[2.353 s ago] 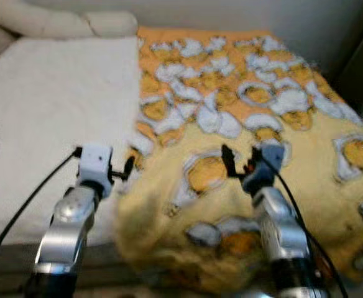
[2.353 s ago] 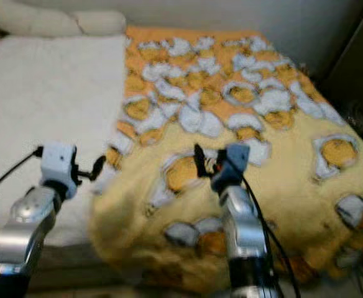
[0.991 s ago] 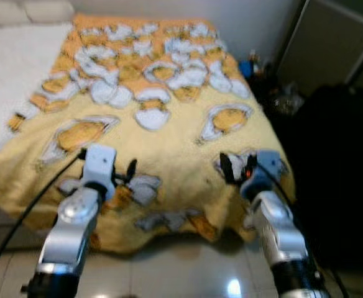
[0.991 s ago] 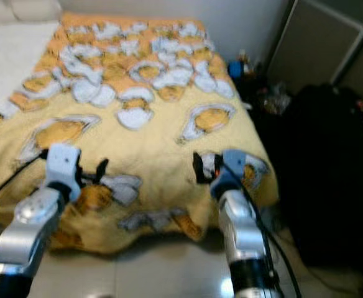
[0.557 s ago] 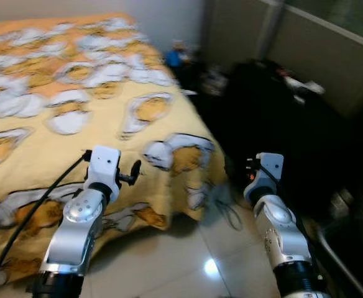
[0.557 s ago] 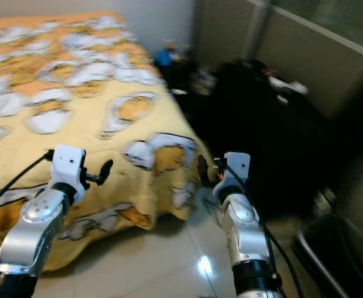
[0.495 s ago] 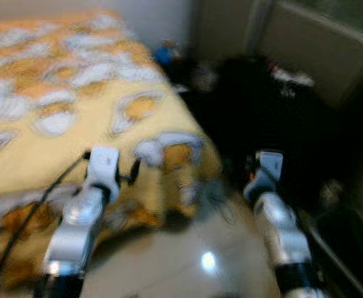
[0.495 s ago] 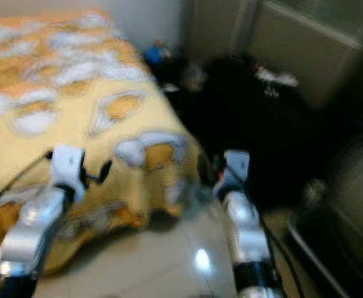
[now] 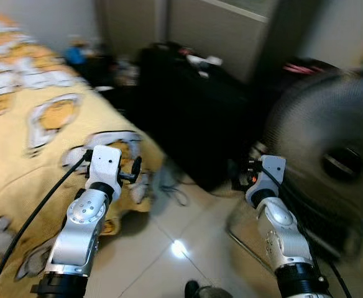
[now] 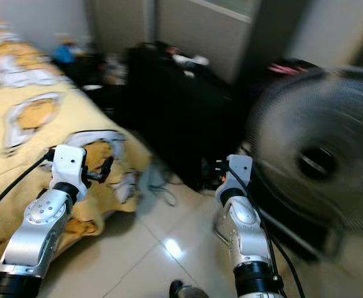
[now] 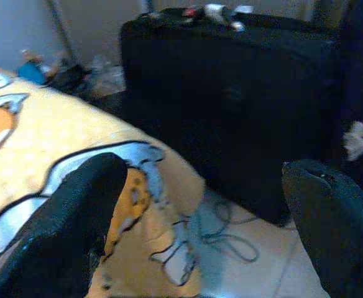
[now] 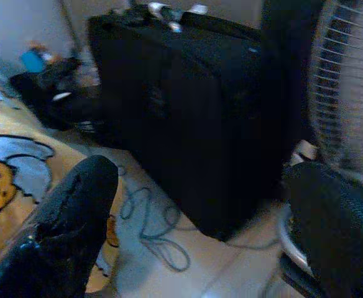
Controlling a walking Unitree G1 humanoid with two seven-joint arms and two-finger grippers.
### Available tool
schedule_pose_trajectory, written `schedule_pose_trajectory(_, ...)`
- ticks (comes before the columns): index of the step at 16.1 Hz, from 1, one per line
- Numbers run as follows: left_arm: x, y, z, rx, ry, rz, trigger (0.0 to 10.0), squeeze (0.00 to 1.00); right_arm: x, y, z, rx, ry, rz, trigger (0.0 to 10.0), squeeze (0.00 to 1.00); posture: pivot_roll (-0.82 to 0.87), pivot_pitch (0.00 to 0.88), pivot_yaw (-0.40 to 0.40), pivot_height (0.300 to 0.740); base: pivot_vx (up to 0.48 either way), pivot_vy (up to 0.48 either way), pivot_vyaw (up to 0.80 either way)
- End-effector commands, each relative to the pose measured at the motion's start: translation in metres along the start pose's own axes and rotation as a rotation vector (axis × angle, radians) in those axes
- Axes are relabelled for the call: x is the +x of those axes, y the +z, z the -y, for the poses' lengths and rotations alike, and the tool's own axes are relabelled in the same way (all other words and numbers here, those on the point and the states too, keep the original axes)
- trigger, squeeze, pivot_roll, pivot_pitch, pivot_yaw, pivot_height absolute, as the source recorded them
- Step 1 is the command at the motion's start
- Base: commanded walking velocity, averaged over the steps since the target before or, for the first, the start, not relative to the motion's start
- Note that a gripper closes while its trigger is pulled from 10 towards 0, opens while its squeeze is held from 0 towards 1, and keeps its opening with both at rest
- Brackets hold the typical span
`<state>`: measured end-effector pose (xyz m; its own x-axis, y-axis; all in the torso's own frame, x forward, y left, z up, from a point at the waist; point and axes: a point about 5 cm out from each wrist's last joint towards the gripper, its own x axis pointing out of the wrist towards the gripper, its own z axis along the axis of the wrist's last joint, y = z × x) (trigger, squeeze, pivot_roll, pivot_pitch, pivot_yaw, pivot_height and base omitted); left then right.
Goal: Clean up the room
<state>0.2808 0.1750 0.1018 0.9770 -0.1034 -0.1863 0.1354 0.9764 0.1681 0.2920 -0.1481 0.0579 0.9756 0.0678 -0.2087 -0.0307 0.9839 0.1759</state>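
A bed corner with a yellow blanket (image 9: 38,124) printed with cartoon eggs fills the left. Both arms are raised in front of me. My left gripper (image 9: 133,169) hovers over the blanket's hanging corner, open and holding nothing. My right gripper (image 9: 239,177) hangs open over the tiled floor, between a black suitcase (image 9: 194,105) and a standing fan (image 9: 330,143). In the left wrist view the fingers (image 11: 76,230) frame the blanket corner and the suitcase (image 11: 231,93). The right wrist view has the suitcase (image 12: 188,112) ahead of its fingers (image 12: 69,230).
Loose cables (image 11: 225,236) lie on the glossy tile floor (image 9: 169,242) by the bed corner. Small items (image 9: 203,60) sit on top of the suitcase. Clutter with a blue object (image 9: 76,54) lies by the far wall. The fan's base (image 10: 281,236) is close on the right.
The whole view has swung to the right: the bed has slid to the left edge, and the suitcase and fan have come into view. Both arms keep the same pose, grippers open.
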Motion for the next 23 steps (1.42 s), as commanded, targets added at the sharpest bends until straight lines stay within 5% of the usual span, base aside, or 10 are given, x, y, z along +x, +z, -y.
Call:
schedule_pose_trajectory(1,0.000,-0.001,-0.001,-0.010,0.000,0.000,10.0,0.00,-0.002,-0.001,0.005,0.002,-0.021,-0.002,10.0,0.00,0.00,0.000,-0.028,0.740,0.000,0.000,-0.80)
schedule_pose_trajectory(8,-0.002,-0.002,-0.007,-0.049,-0.005,0.008,10.0,0.00,-0.002,-0.001,0.003,-0.015,-0.019,0.001,10.0,0.00,-0.01,0.000,-0.027,0.740,0.000,0.000,-0.80)
schedule_pose_trajectory(23,-0.004,-0.004,-0.020,-0.041,0.029,0.006,10.0,0.00,-0.006,0.001,-0.009,-0.047,0.040,0.045,10.0,0.00,-0.01,0.000,-0.029,0.740,0.285,0.000,-0.17)
